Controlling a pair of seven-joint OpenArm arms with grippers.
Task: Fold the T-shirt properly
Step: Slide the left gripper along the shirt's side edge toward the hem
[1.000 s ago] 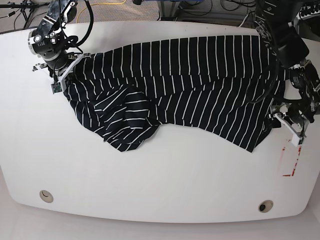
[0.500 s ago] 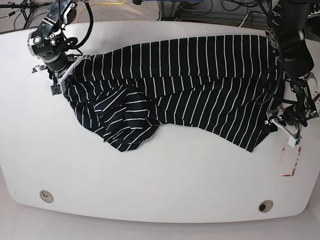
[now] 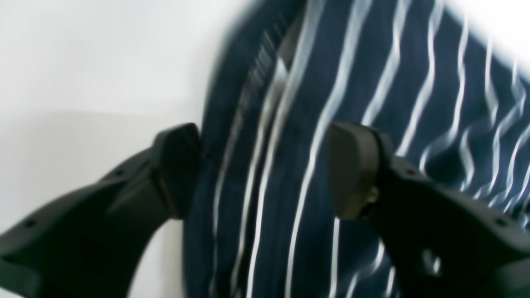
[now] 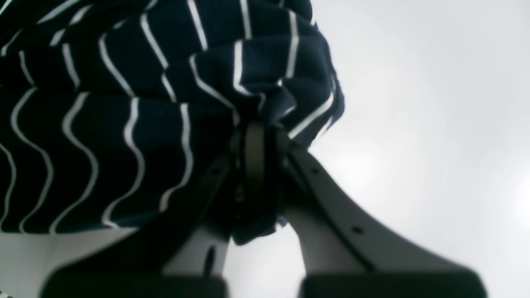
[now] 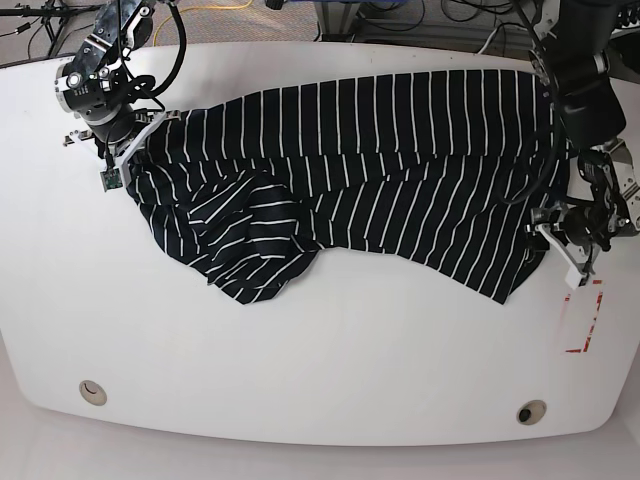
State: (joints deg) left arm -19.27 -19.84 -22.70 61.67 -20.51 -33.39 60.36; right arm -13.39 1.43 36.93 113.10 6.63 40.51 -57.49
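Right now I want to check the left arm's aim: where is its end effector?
In the base view the left end effector sits at the right, jaws straddling the T-shirt edge.

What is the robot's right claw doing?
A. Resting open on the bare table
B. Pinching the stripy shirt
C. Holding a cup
B: in the right wrist view, the right claw is shut on a bunched edge of the shirt.

A white table (image 5: 320, 370) carries the crumpled striped T-shirt (image 5: 400, 170).
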